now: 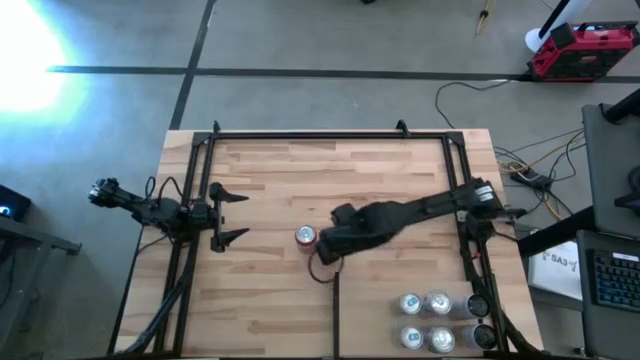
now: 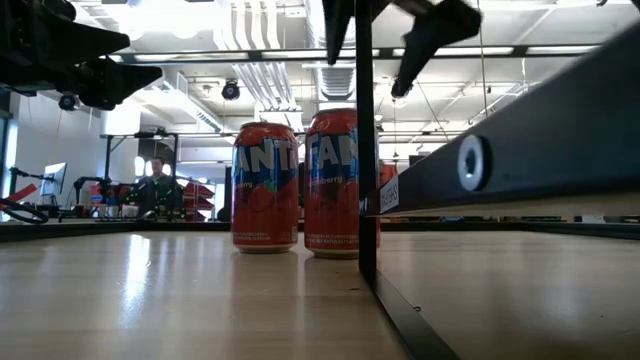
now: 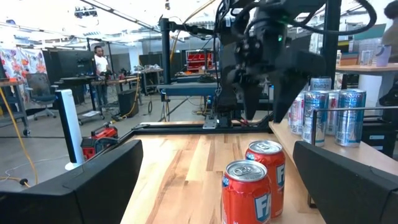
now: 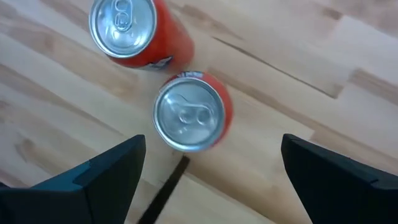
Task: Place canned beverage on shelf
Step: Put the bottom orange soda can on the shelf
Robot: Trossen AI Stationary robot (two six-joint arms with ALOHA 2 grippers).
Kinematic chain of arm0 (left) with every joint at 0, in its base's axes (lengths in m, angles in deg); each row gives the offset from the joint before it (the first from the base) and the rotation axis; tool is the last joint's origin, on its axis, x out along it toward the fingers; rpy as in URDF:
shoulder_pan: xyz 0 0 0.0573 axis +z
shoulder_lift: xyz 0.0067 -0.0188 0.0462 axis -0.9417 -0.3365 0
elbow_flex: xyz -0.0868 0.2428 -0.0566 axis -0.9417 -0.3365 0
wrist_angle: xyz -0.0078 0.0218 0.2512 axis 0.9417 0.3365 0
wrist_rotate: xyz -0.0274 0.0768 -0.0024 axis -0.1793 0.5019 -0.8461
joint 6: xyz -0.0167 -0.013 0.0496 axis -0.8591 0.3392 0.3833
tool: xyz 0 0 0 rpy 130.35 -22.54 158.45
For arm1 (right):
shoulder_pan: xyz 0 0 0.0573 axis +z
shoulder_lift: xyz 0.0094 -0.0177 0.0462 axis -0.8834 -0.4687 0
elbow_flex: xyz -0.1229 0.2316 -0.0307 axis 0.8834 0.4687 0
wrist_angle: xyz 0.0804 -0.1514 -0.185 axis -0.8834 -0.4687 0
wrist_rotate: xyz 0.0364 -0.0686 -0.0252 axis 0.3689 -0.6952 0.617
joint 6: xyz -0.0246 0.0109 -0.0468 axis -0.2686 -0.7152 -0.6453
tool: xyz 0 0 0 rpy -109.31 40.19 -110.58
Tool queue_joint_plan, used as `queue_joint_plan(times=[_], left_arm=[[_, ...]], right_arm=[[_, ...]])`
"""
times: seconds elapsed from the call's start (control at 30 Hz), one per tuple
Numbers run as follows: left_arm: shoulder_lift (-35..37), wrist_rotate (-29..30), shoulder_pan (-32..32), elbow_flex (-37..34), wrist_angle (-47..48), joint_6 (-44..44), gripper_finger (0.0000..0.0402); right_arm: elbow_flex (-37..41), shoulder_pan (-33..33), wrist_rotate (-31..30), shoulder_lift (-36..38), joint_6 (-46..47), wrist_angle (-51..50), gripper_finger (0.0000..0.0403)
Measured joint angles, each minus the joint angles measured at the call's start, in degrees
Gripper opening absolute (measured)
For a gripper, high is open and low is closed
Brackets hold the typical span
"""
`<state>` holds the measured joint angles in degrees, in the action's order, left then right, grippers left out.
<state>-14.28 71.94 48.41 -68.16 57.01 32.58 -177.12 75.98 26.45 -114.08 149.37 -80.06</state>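
- Two red Fanta soda cans stand upright side by side on the table top, a light butcher-block board in a black tube frame; one red can (image 4: pixel 127 31) sits just beside the other red can (image 4: pixel 193 115), near the middle of the board
- The end of the thin dark divider strip (image 4: pixel 165 190) reaches almost to the base of the second can
- The right gripper (image 4: pixel 211 168) hangs directly above the second can, fingers spread wide apart, clear of it and holding nothing
- The left gripper (image 1: pixel 232 215) waits over the board's left part, well apart from the cans, its jaws wide apart and empty
- Six silver cans (image 1: pixel 425 320) stand grouped at the board's near right corner, right of the divider
- In the low view both red cans show upright, just left of the black frame post (image 2: pixel 366 150)
- A person (image 3: pixel 99 59) stands far back in the room
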Motion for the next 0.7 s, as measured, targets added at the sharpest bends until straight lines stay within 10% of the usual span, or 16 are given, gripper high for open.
queue_joint_plan(times=[0.7], left_arm=[[0.02,0.02,0.0,-0.02,0.02,0.0,0.04]], right_arm=[[-4.05,-1.97,5.68,-8.94,-10.4,2.98,0.0359]])
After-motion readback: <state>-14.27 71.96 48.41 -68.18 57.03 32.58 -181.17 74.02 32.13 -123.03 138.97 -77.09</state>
